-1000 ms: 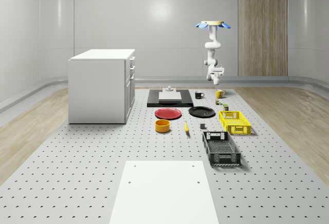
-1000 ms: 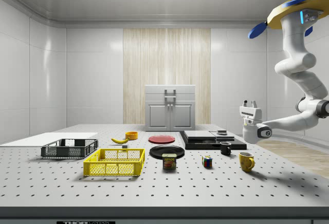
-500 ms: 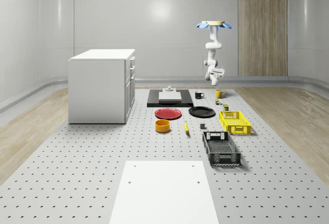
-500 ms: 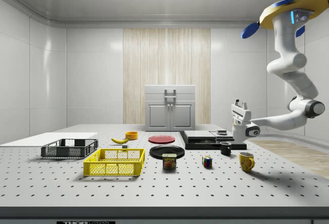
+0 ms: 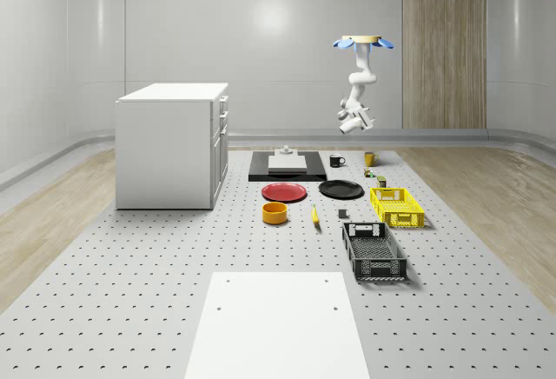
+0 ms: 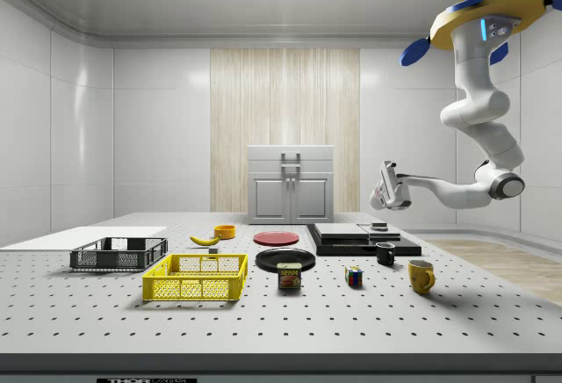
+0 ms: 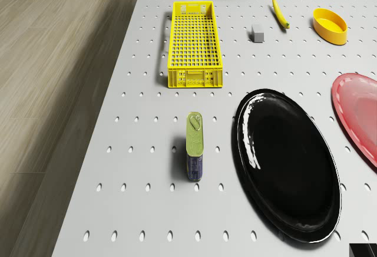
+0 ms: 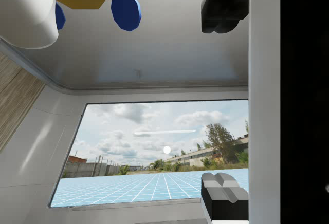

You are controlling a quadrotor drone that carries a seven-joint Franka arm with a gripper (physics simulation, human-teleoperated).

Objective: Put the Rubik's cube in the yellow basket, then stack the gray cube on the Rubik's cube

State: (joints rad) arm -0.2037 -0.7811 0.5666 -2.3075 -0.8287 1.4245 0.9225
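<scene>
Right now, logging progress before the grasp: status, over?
Drone hovering high; gripper raised above table, empty. Rubik's cube on table, untouched. Yellow basket empty. Spam can between them.

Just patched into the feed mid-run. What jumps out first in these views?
The drone hovers high over the table's far right end in the side view, its arm folded so the gripper hangs in the air above the black mug, holding nothing. On the table, the yellow basket stands empty, with the Rubik's cube further right, past the Spam can.
</scene>
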